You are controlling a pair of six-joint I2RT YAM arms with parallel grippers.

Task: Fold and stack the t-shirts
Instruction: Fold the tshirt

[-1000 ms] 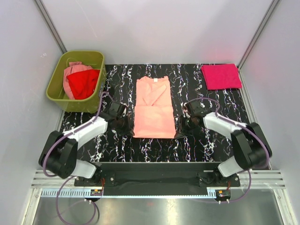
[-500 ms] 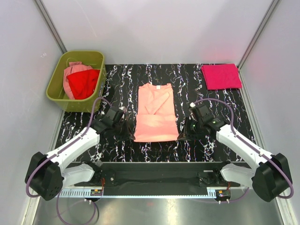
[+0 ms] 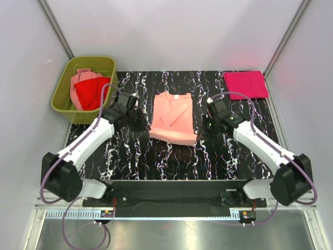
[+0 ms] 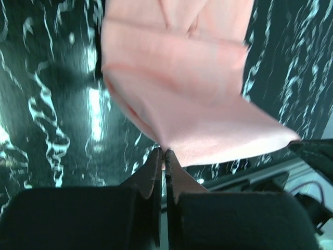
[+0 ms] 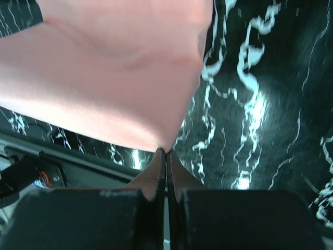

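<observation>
Top view: the salmon-peach t-shirt sits mid-table between my two arms, its near hem held off the surface. Left wrist view: my left gripper has its jaws pressed together on one hem corner. Right wrist view: my right gripper has its jaws clamped on the other hem corner.

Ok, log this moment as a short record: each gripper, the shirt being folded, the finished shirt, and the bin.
left gripper: shut on the near left hem corner of the salmon-peach t-shirt
right gripper: shut on its near right hem corner
salmon-peach t-shirt: mid marbled table, near hem lifted, collar end lying flat
magenta-pink t-shirt: folded, far right corner
olive-green bin: far left, holds a red t-shirt and a dusty pink t-shirt, both unfolded
</observation>
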